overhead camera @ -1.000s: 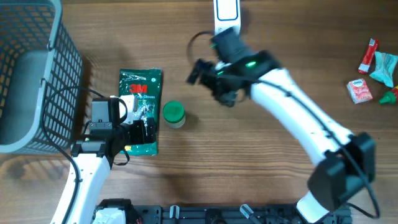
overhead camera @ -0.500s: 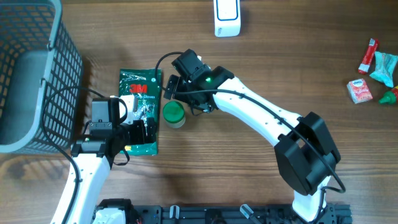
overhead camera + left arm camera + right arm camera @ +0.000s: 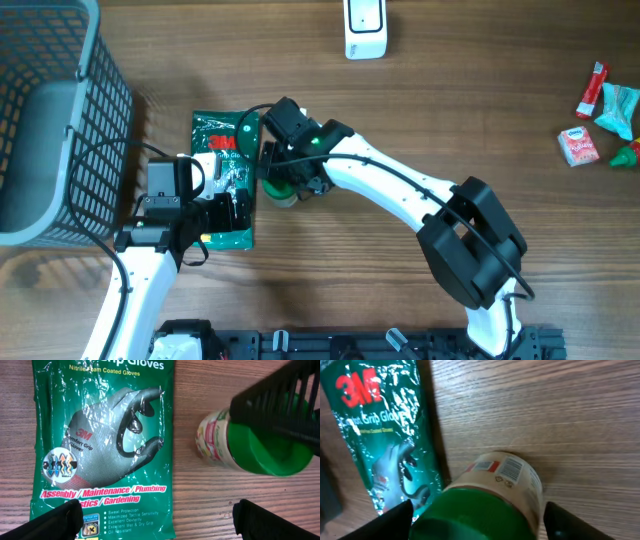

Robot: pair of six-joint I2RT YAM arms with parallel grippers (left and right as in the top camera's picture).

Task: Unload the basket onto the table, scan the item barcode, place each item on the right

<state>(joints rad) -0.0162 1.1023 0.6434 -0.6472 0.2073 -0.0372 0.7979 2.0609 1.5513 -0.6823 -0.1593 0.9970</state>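
The small cream-labelled jar with a green plastic lid (image 3: 500, 477) stands upright on the wooden table (image 3: 555, 405), just beside the green plastic glove packet (image 3: 107, 445). The right gripper (image 3: 479, 519) straddles the lid with jaws wide, and a slight gap appears to remain. Close squarely on the lid, leaving the label barcode uncovered for the white scanner (image 3: 363, 28). The left gripper (image 3: 162, 522) hovers fully spread, holding nothing.

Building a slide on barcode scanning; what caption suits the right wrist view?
Fingers of the right gripper flank a green-lidded jar, barcode showing, beside a 3M gloves pack.
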